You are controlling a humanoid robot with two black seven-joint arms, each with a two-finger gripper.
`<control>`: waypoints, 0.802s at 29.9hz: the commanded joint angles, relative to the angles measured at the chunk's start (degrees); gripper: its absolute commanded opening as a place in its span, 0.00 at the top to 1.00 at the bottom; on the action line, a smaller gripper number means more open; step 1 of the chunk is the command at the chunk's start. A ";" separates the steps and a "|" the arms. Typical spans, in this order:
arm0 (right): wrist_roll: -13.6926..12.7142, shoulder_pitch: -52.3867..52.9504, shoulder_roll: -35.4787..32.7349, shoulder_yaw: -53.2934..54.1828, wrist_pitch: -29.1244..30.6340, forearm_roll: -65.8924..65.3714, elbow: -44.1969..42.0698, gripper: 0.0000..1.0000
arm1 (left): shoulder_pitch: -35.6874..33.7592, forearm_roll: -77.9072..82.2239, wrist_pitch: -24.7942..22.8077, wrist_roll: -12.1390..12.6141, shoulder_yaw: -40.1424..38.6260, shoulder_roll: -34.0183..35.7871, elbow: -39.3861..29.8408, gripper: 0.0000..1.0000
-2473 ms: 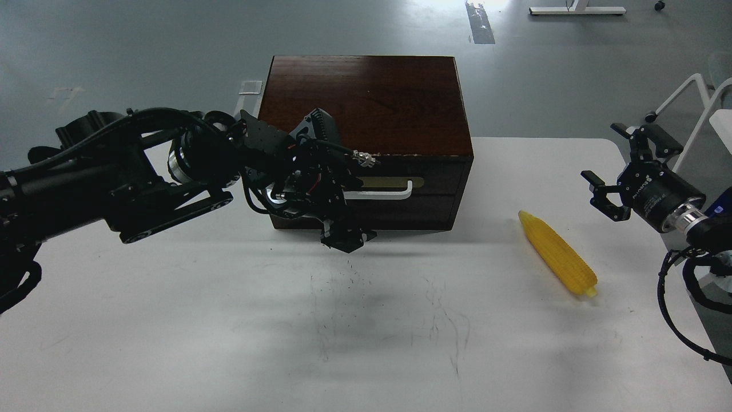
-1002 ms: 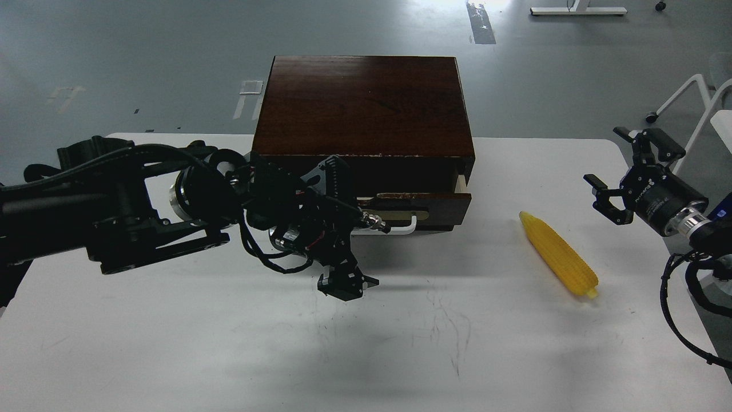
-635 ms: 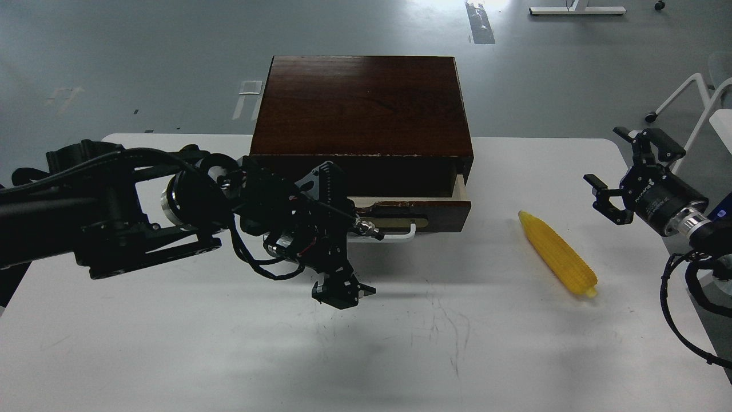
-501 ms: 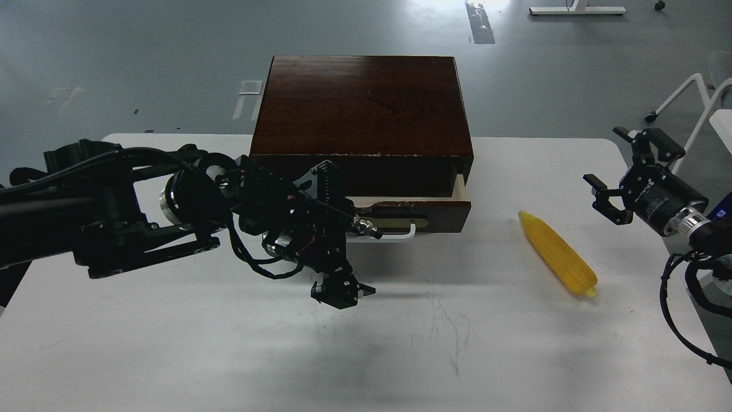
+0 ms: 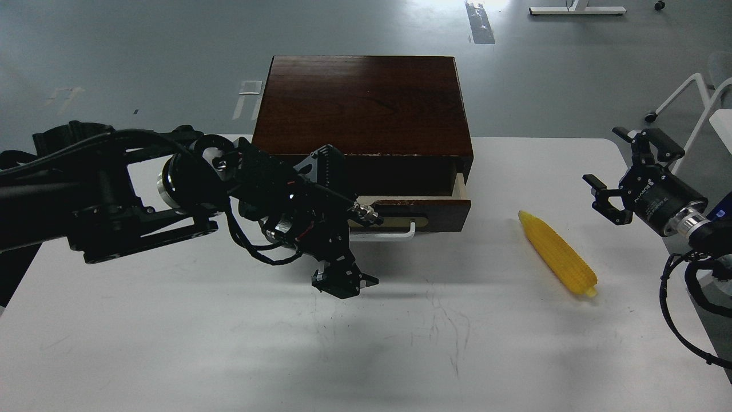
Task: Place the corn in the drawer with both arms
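So the drawer (image 5: 426, 213) sits partly pulled out of the dark wooden cabinet (image 5: 363, 103), which stands at the back of the white bench (image 5: 229, 343). You can see the pale wood side of the drawer at its right end, plus the white bar handle (image 5: 386, 234) and the brass oval plate across its front.

The left arm reaches in from the left and covers the left half of the drawer front. The left claw (image 5: 342, 280) hangs in front of the drawer, pointing down toward the bench, just below the left end of the handle. It's dark and bunched up, so I can't tell whether its fingers are apart or together. It doesn't look like it's touching the handle, but that part is hard to make out.

The corn (image 5: 557, 252) lies flat on the bench, off to the right of the drawer and well apart from it, angled with its stub end toward the near right.

The right claw (image 5: 620, 177) hovers above the right edge of the bench, past the corn, with its fingers spread apart and nothing in them.
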 commanded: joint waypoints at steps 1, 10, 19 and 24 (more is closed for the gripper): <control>0.00 -0.01 -0.08 0.00 -0.02 0.00 -0.06 0.00 | -1.21 0.00 0.01 0.00 -0.62 1.05 -0.67 0.01; 0.00 -0.01 -0.87 0.09 -0.02 0.00 -0.06 0.00 | -3.23 -17.40 0.01 0.00 -6.41 7.20 -2.69 0.01; 0.00 -0.10 -1.23 0.44 -0.02 0.00 -0.15 0.00 | 1.76 -54.28 3.02 0.00 -10.82 14.14 1.43 0.01; 0.00 -0.10 -1.31 0.53 -0.02 0.00 -0.15 0.00 | 10.64 -75.22 12.62 0.00 -11.17 16.69 3.20 0.01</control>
